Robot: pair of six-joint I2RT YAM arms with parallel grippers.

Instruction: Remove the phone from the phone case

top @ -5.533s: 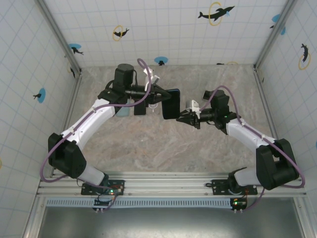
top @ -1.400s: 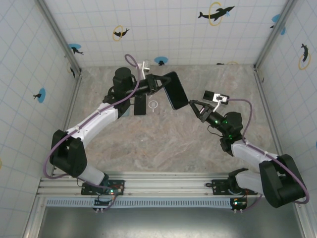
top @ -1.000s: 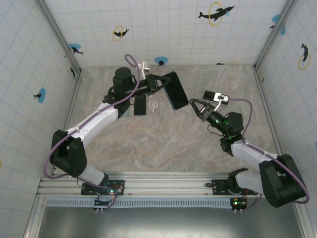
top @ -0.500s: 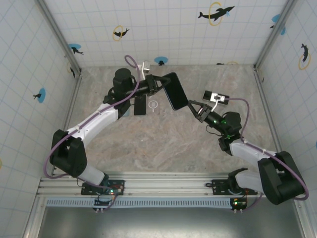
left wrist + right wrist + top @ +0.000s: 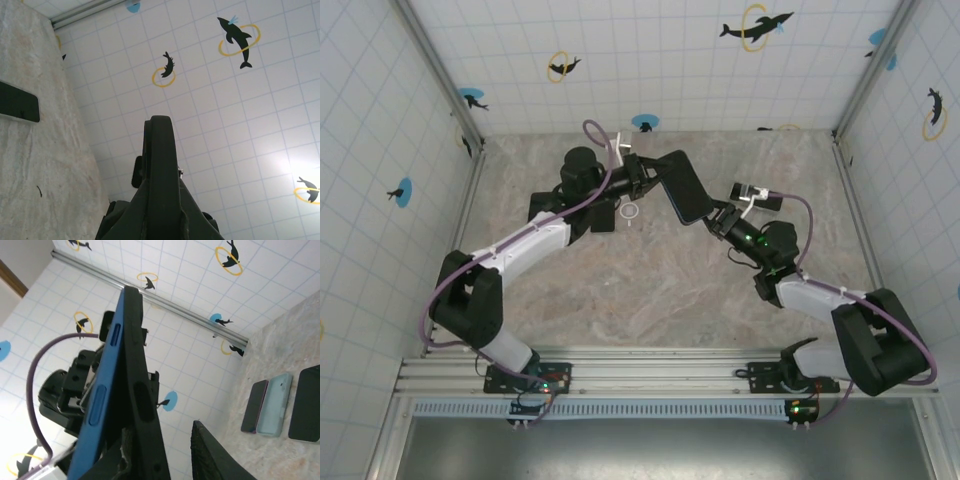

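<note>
Cased phone (image 5: 682, 187) held aloft between two robot arms.
Top view: its 10 o'clock end is clamped by the left gripper (image 5: 642, 172); the right gripper (image 5: 718, 218) is set at its 4 o'clock end. Left wrist view: its edge is pinched upright. Right wrist view: the right jaws are unclenched, one finger (image 5: 210, 455) apart at 4 o'clock.

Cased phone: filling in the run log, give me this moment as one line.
left gripper: shut on cased phone, held aloft | right gripper: open, jaws straddling its free end | task: not yet done
</note>
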